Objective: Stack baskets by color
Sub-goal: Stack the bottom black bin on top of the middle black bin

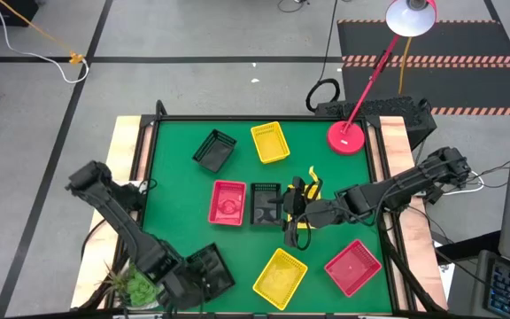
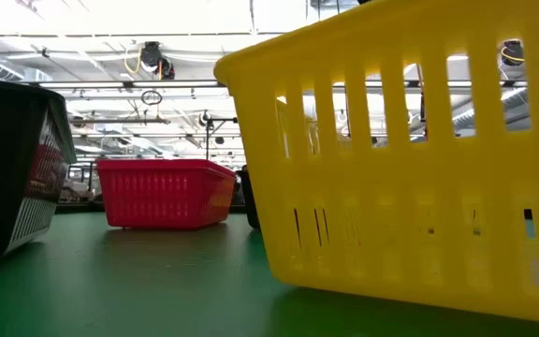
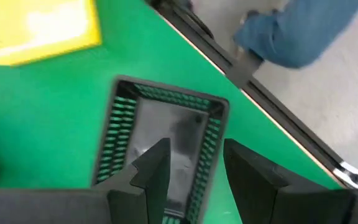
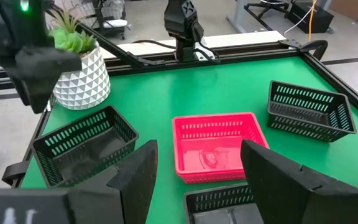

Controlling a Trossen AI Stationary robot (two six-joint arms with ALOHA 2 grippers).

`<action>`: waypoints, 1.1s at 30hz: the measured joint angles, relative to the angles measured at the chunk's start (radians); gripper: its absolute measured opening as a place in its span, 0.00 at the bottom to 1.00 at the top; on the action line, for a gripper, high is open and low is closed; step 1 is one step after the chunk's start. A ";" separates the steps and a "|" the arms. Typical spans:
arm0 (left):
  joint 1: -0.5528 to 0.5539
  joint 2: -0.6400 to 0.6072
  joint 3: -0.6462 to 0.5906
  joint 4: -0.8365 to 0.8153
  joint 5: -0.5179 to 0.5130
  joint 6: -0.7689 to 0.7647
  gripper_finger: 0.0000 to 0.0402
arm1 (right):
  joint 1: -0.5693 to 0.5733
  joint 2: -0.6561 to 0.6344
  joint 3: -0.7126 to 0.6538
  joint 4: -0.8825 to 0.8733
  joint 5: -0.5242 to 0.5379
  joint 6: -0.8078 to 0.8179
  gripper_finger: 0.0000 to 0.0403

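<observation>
Eight baskets scattered on the green surface (image 1: 175, 190), none stacked.
Right gripper (image 1: 292, 213) hovers wide over the middle black basket (image 1: 265, 203); left gripper (image 1: 187, 285) spread above the near-left black basket (image 1: 209, 268); lamp (image 1: 347, 136) far right, plant (image 1: 134, 285) near left.

Green desk (image 1: 237, 168); latticed plastic baskets: red rectangular basket (image 1: 227, 202), yellow rectangular basket (image 1: 270, 143), black rectangular basket (image 1: 214, 150); round red lamp base (image 1: 347, 136).

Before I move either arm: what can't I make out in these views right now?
- Yellow basket mid-table: high view, right gripper covers most of it.
- Table behind the near yellow basket: low view, blocked.
- Black basket under the left gripper: left wrist view, near end cut off, blurred.
</observation>
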 joint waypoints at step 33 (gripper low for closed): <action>-0.055 0.123 -0.115 0.013 -0.074 -0.048 0.38 | 0.052 -0.001 0.000 -0.005 0.000 -0.011 0.56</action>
